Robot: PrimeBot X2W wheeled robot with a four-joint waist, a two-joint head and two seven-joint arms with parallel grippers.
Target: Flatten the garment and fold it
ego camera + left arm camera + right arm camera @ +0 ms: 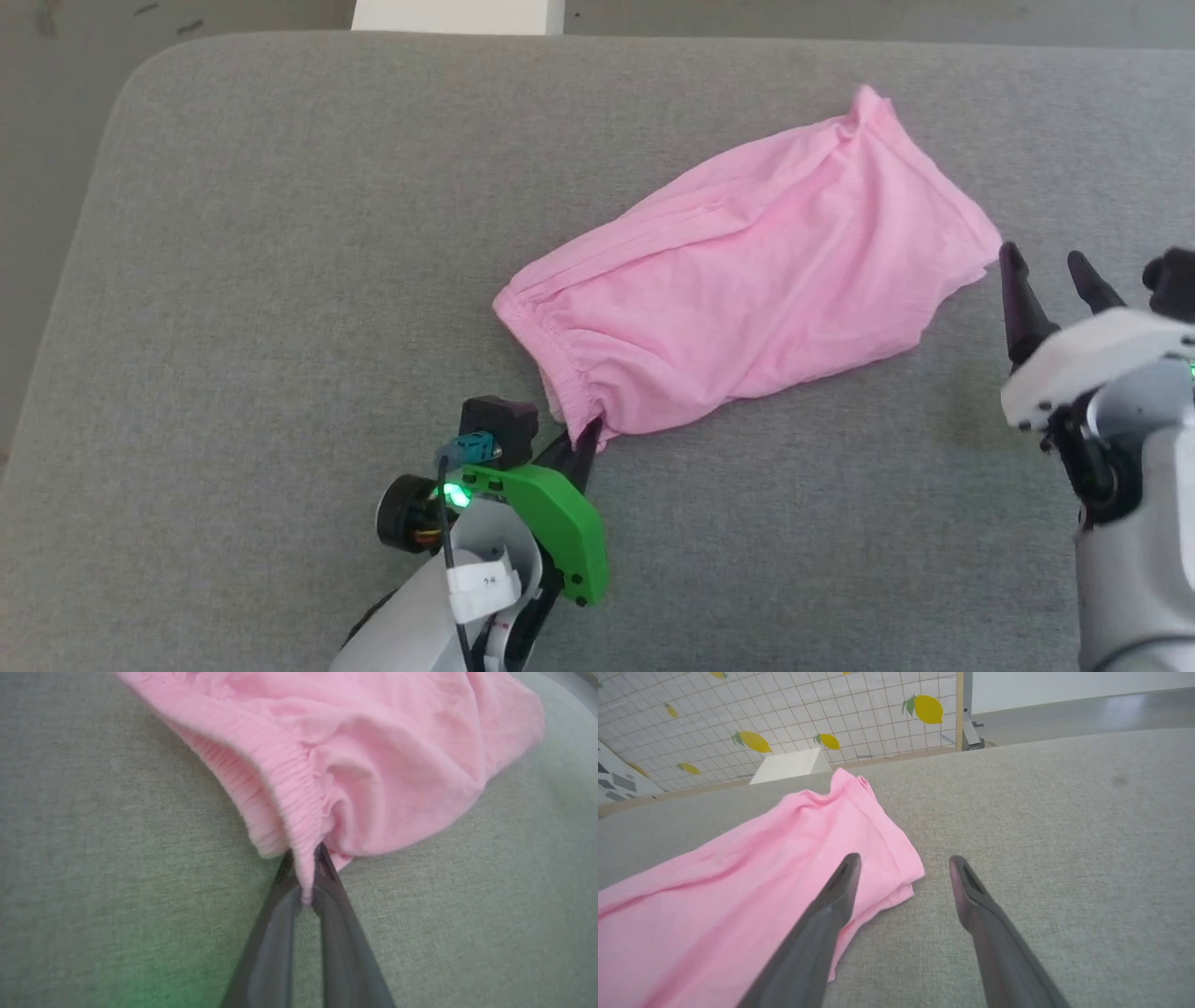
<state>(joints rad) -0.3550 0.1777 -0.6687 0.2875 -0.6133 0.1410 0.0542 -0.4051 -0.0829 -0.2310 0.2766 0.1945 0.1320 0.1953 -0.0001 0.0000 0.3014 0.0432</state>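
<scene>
Lying rumpled on the grey cushion, the garment runs its long axis straight away from your left claw, clenched on the waistband corner, toward your right claw, spread wide just beside the leg hem; that arm is nearer for stretching it flat.

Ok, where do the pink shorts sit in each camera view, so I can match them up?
Head view: the light pink thin-fabric shorts lie diagonally across the centre, gathered waistband at lower left, pinched by the left tool.
Left wrist view: across the top, waistband corner clamped at mid-frame.
Right wrist view: left half, hem corner beside the open right tool.
Shared landmark: the grey woven fabric surface under them.
</scene>
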